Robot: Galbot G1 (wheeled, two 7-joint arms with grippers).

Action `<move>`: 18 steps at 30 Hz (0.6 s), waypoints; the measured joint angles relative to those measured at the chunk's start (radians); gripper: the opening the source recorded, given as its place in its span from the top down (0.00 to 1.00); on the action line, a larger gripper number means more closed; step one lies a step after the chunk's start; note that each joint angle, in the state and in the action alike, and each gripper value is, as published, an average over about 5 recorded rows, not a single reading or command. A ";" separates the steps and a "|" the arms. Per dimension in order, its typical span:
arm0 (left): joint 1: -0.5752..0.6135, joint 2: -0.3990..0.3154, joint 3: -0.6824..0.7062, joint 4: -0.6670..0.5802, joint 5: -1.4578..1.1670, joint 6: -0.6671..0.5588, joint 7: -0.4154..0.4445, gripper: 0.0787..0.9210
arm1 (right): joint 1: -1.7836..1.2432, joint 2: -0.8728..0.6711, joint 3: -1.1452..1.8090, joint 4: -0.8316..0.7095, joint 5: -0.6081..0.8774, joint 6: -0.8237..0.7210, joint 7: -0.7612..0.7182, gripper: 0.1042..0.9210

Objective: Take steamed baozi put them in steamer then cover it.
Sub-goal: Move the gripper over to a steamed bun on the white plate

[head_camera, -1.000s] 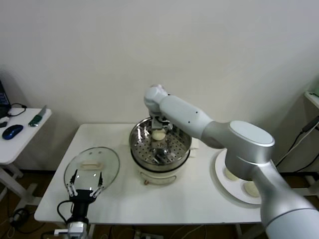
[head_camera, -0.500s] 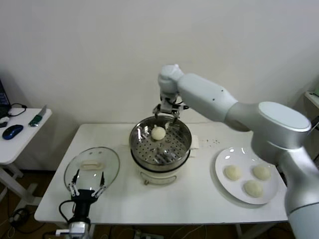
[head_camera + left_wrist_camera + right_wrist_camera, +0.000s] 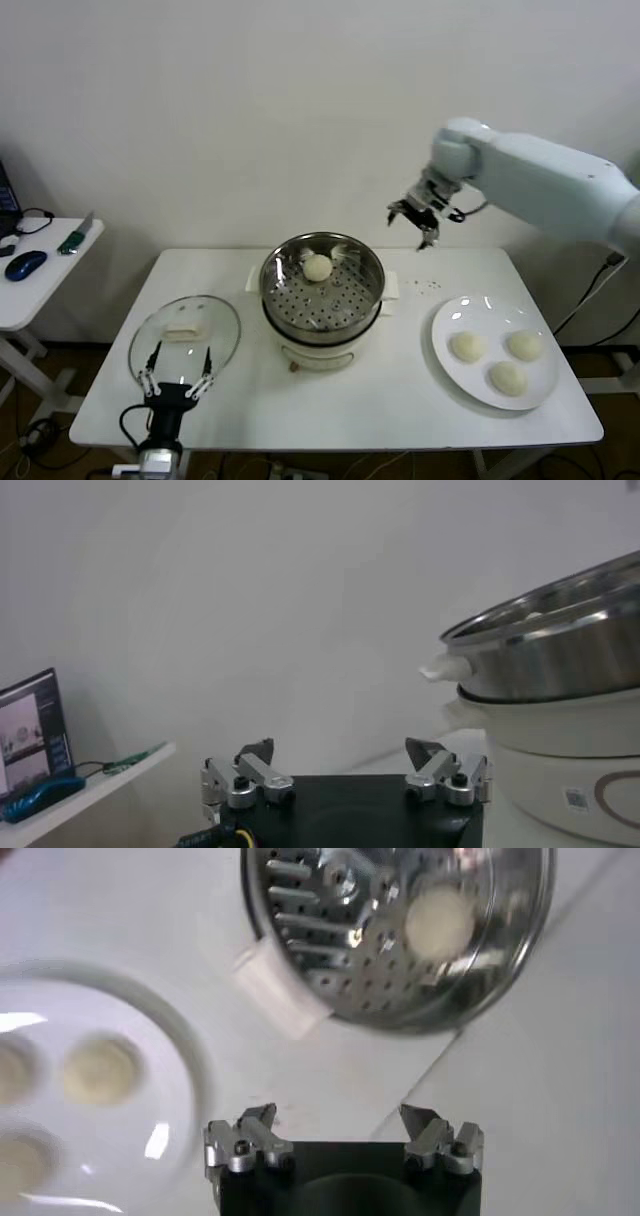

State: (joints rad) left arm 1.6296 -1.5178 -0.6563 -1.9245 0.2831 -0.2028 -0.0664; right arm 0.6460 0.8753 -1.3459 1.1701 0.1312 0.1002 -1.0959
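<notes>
The shiny steel steamer [image 3: 322,285] sits on a white pot base at the table's middle, with one cream-white baozi [image 3: 318,267] at its back. The steamer [image 3: 400,928] and that baozi [image 3: 437,920] also show in the right wrist view. Three baozi [image 3: 466,346] [image 3: 523,345] [image 3: 506,377] lie on the white plate [image 3: 470,385] at the right. My right gripper [image 3: 415,218] is open and empty, high above the table between steamer and plate. My left gripper [image 3: 176,376] is open and empty, well above the table at the front left by the glass lid [image 3: 185,333].
A side table [image 3: 30,290] at the far left holds a blue mouse [image 3: 24,264] and small items. The wall stands close behind the main table. The steamer's side [image 3: 555,645] looms near the left wrist camera.
My right gripper let go of the baozi in the steamer, rose out of it and swung up and right toward the plate. The left arm has not moved.
</notes>
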 measured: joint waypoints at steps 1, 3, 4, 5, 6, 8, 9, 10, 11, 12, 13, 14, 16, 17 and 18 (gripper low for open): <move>0.000 0.000 0.002 0.000 0.001 0.000 0.000 0.12 | -0.007 -0.031 -0.007 0.017 0.016 -0.029 0.005 0.12; 0.001 -0.001 0.005 -0.001 0.003 0.001 0.000 0.12 | -0.032 -0.089 -0.011 0.046 0.040 -0.079 0.012 0.12; 0.001 -0.001 0.007 -0.002 0.005 0.001 0.000 0.12 | -0.050 -0.116 -0.008 0.057 0.048 -0.100 0.015 0.12; 0.003 -0.002 0.009 -0.003 0.007 0.002 0.000 0.12 | -0.071 -0.141 -0.002 0.067 0.054 -0.118 0.017 0.12; 0.004 -0.003 0.010 -0.004 0.009 0.002 0.000 0.12 | -0.094 -0.163 0.007 0.075 0.058 -0.134 0.019 0.12; 0.007 -0.003 0.013 -0.006 0.013 0.002 0.000 0.12 | -0.145 -0.202 0.033 0.087 0.060 -0.161 0.022 0.12; 0.009 -0.004 0.014 -0.007 0.015 0.002 0.000 0.12 | -0.174 -0.218 0.050 0.091 0.059 -0.172 0.024 0.12; 0.011 -0.004 0.014 -0.008 0.017 0.002 0.000 0.12 | -0.203 -0.231 0.068 0.094 0.058 -0.182 0.027 0.12; 0.012 -0.004 0.014 -0.009 0.018 0.002 0.000 0.12 | -0.233 -0.242 0.087 0.095 0.055 -0.190 0.030 0.12; 0.014 -0.004 0.014 -0.010 0.019 0.002 0.000 0.12 | -0.264 -0.252 0.107 0.094 0.051 -0.196 0.033 0.12; 0.016 -0.004 0.014 -0.011 0.020 0.001 0.000 0.12 | -0.294 -0.260 0.128 0.092 0.046 -0.202 0.035 0.12; 0.018 -0.004 0.013 -0.012 0.021 0.001 0.000 0.12 | -0.324 -0.267 0.148 0.088 0.041 -0.206 0.037 0.12; 0.020 -0.003 0.012 -0.012 0.023 0.000 0.000 0.12 | -0.377 -0.277 0.186 0.078 0.031 -0.214 0.040 0.12; 0.021 -0.003 0.012 -0.011 0.023 0.000 0.000 0.12 | -0.401 -0.281 0.203 0.072 0.027 -0.217 0.042 0.12; 0.022 -0.003 0.011 -0.011 0.024 0.000 0.000 0.12 | -0.423 -0.283 0.219 0.066 0.023 -0.220 0.043 0.12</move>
State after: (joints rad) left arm 1.6514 -1.5203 -0.6451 -1.9351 0.3068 -0.2030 -0.0666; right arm 0.2230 0.5925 -1.1268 1.2358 0.1547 -0.1202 -1.0527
